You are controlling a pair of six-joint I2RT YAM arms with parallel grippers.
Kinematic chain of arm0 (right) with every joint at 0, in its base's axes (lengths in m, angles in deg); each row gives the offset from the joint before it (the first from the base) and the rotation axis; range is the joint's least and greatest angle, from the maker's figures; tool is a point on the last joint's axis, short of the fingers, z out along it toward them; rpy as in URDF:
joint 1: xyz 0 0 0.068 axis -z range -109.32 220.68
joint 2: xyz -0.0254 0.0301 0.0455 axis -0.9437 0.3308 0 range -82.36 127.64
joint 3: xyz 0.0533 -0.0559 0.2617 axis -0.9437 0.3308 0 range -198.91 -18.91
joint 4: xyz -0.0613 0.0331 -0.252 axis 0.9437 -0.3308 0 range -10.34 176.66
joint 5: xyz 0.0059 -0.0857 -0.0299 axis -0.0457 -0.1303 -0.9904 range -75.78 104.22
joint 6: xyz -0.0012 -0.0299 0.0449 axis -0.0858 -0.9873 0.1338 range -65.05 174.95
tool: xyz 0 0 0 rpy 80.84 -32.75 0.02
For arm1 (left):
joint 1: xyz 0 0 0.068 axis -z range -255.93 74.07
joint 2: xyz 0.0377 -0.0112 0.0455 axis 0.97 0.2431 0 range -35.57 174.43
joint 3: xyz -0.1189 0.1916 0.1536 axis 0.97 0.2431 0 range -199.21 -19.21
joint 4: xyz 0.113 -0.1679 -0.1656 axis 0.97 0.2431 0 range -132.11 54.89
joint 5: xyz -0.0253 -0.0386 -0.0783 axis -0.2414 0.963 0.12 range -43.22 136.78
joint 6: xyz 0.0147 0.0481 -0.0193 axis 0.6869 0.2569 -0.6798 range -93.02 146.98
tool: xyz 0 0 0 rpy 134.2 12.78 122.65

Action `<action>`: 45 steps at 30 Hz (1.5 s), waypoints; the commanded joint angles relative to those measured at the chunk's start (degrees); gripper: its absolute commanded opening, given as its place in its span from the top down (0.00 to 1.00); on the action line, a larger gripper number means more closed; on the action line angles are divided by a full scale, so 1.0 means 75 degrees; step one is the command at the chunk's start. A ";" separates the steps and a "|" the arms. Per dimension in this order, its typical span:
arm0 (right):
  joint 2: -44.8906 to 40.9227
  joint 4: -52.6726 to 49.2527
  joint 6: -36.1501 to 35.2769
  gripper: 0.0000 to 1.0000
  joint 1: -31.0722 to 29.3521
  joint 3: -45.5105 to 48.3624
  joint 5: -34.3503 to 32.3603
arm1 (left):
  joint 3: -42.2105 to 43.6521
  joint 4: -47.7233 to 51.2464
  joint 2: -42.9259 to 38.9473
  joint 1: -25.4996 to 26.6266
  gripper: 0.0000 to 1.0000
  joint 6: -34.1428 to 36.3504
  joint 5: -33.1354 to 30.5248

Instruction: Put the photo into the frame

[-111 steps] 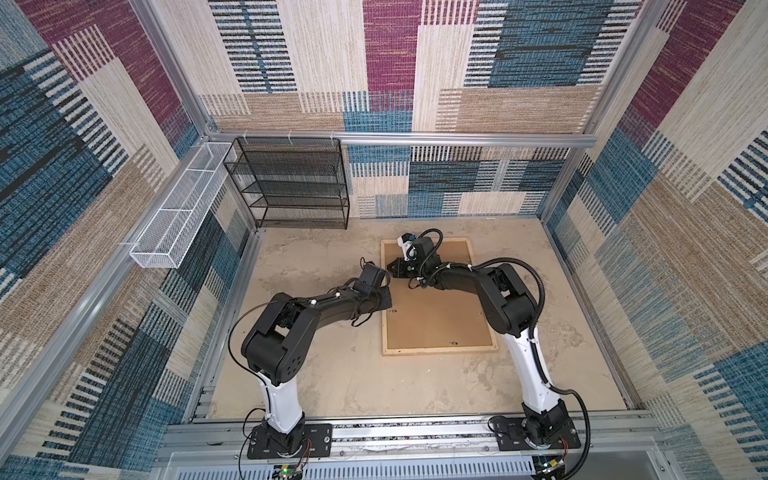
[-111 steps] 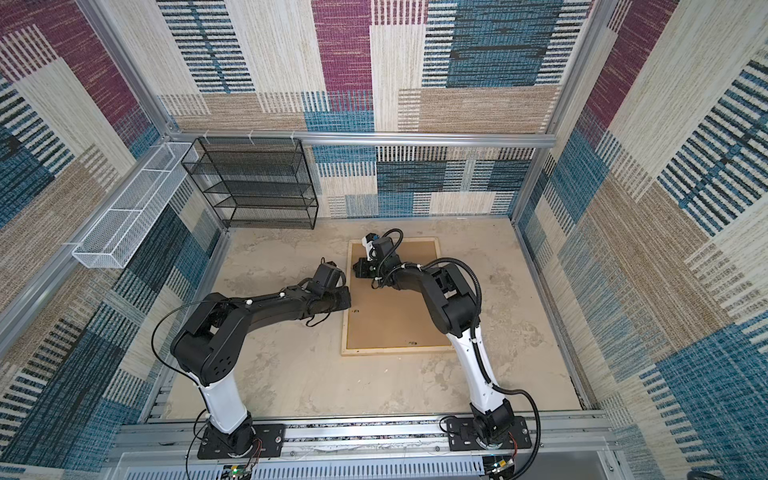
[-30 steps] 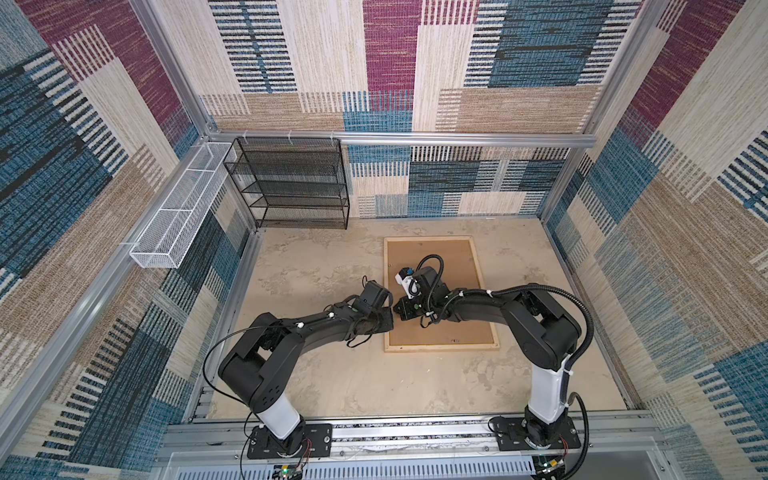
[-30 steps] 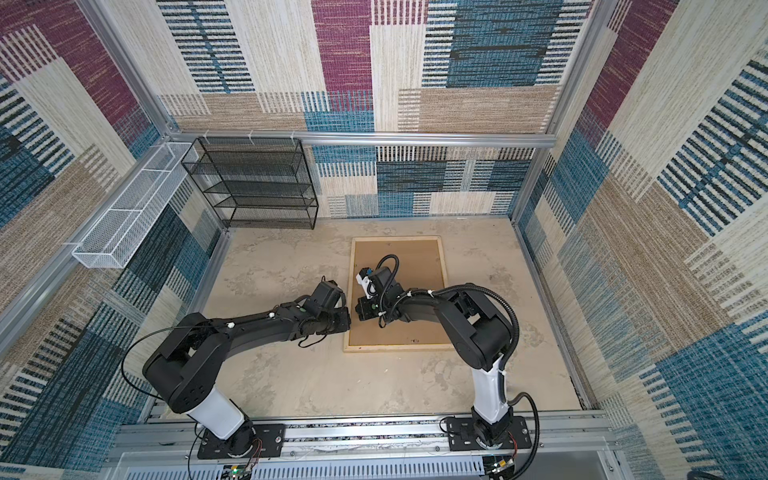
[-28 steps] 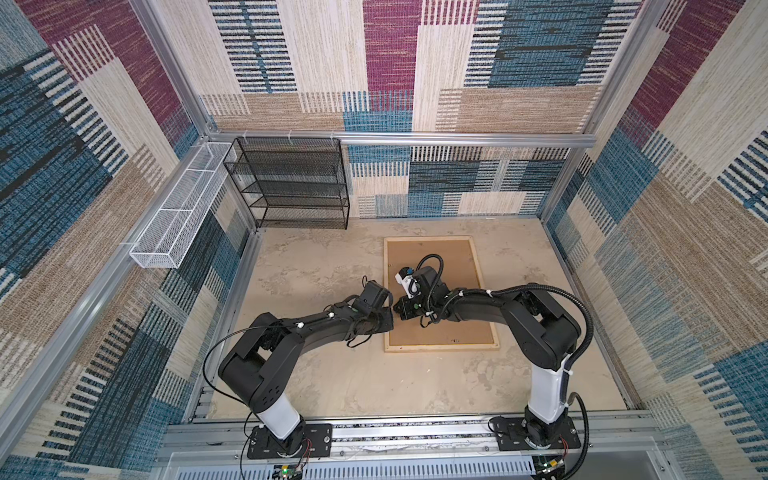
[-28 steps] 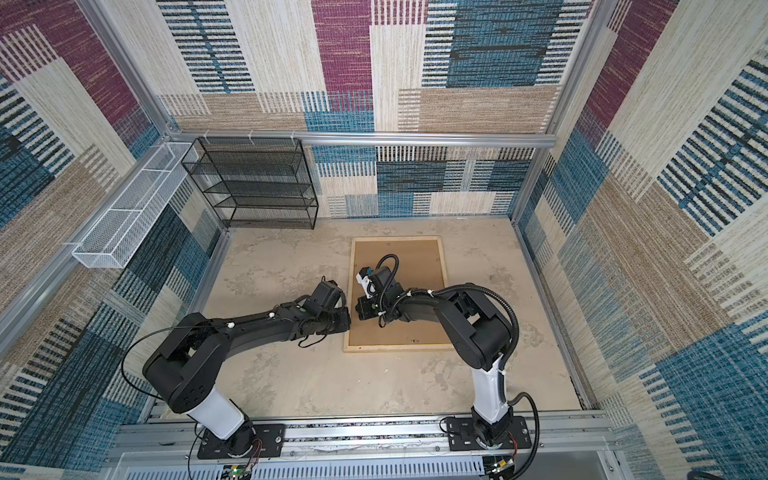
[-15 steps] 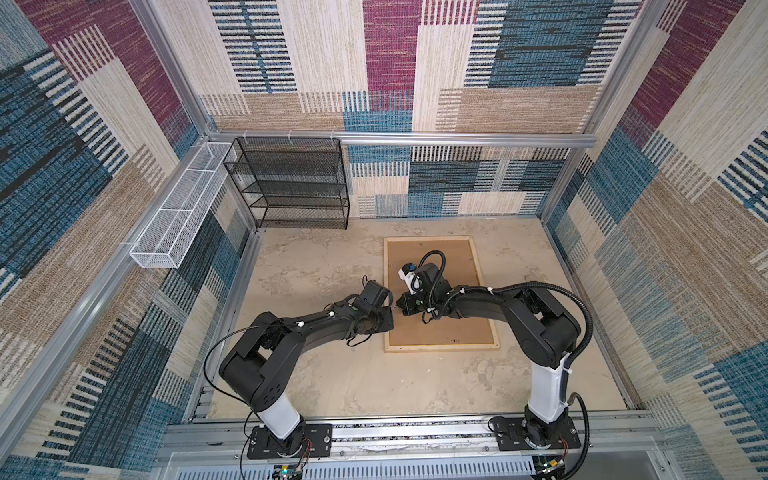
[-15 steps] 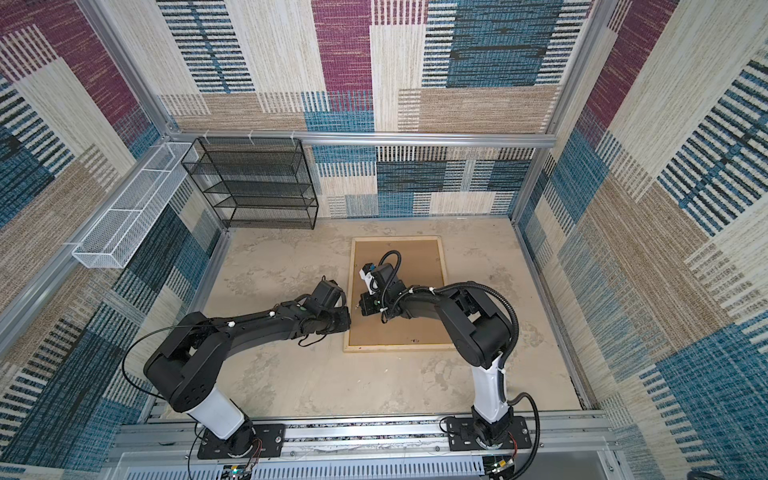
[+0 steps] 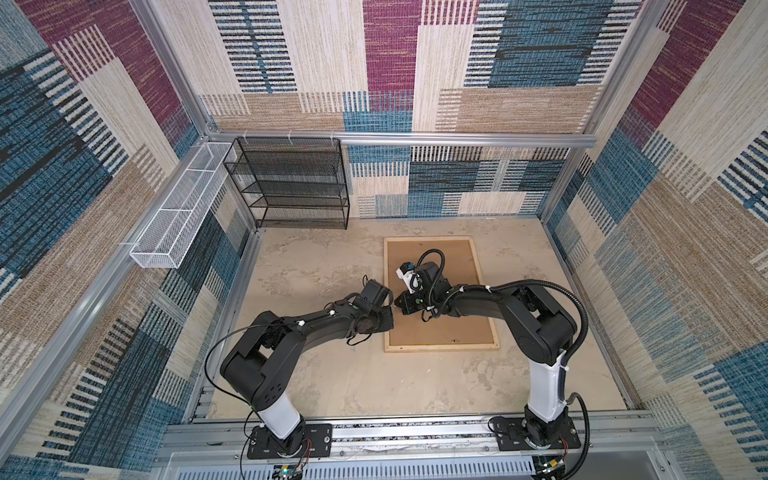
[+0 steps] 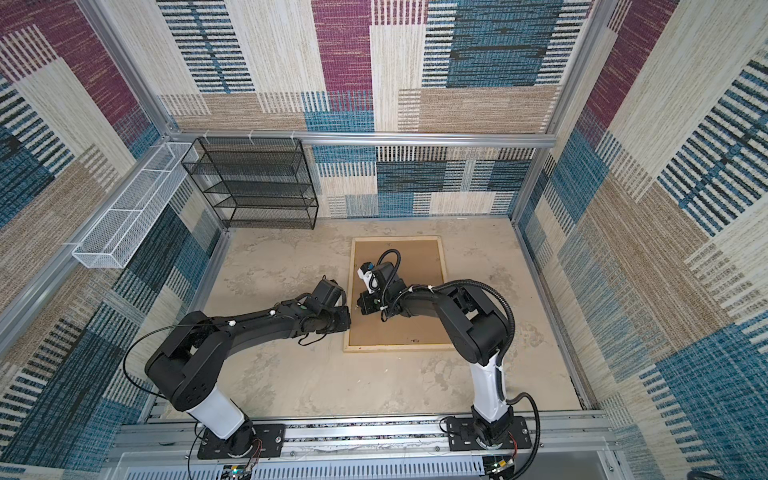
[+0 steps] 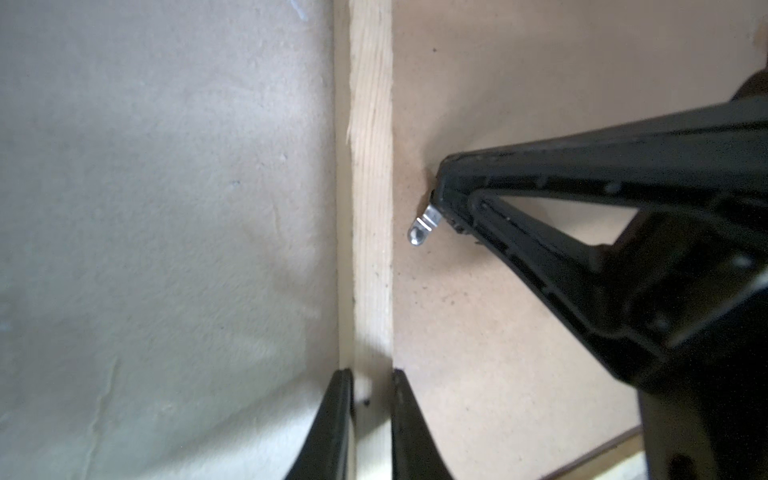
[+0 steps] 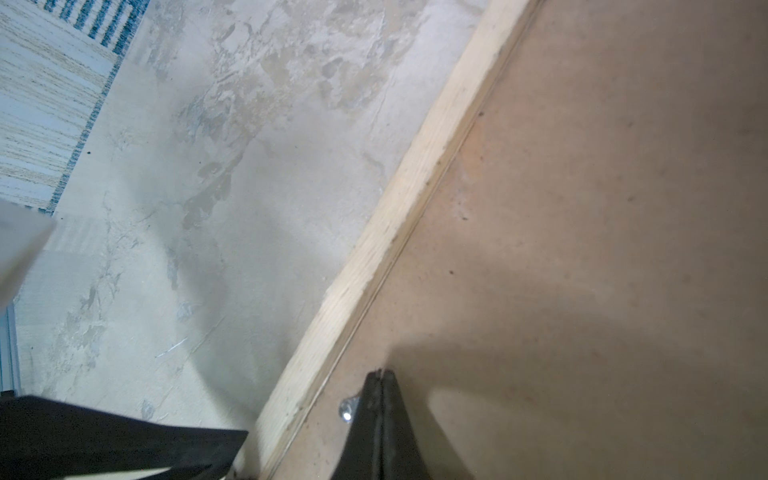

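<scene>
Since earlier, both pincers shifted along left rail (image 11: 370, 166) of frame (image 9: 442, 345), toward arm bases. Left pincer (image 11: 371, 374) clamped on rail; right pincer (image 12: 379, 374) shut, tips against metal tab (image 11: 423, 226). Frame laid back-up on tabletop (image 9: 332, 266).

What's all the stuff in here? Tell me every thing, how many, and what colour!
frame: one, pale wood, flat on the table, right of the middle, back side up
backing board: one, brown, lying inside the frame
metal tab: one seen, silver, on the backing board near the frame's left strip
wire shelf: one, black, against the back wall, on the left
wire basket: one, white, hung on the left wall
table: one, mottled beige, under everything
photo: none in sight
left gripper: one, black, clamped on the frame's left strip
right gripper: one, black, shut, tips at the metal tab
</scene>
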 commanded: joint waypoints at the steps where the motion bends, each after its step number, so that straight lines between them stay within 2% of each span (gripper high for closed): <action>1: 0.0096 -0.0412 -0.0098 1.00 -0.0037 0.0006 0.0614 | -0.0003 0.0251 0.0115 0.0004 0.93 0.0325 0.0130; 8: 0.0175 -0.0312 -0.0167 1.00 -0.0041 0.0007 0.1049 | -0.0026 0.0252 0.0113 0.0010 0.94 0.0333 0.0165; 14: 0.0005 -0.0385 0.0118 1.00 0.0073 0.0124 0.0159 | -0.0004 0.0285 0.0153 0.0005 0.94 0.0314 0.0130; 25: -0.0341 -0.0482 0.0093 1.00 0.0111 0.0413 -0.0028 | -0.0033 0.0285 0.0218 0.0004 0.94 0.0321 0.0141; 31: -0.0205 -0.0534 -0.0087 1.00 0.0101 0.0362 0.0403 | -0.0093 0.0286 0.0254 0.0010 0.94 0.0371 0.0179; 37: 0.0148 -0.0567 -0.0106 1.00 0.0099 0.0071 0.0445 | -0.0188 0.0286 0.0406 0.0004 0.94 0.0388 0.0281; 45: 0.0369 -0.0563 -0.0321 1.00 0.0097 -0.0065 0.1094 | -0.0255 0.0332 0.0406 0.0004 0.95 0.0437 0.0294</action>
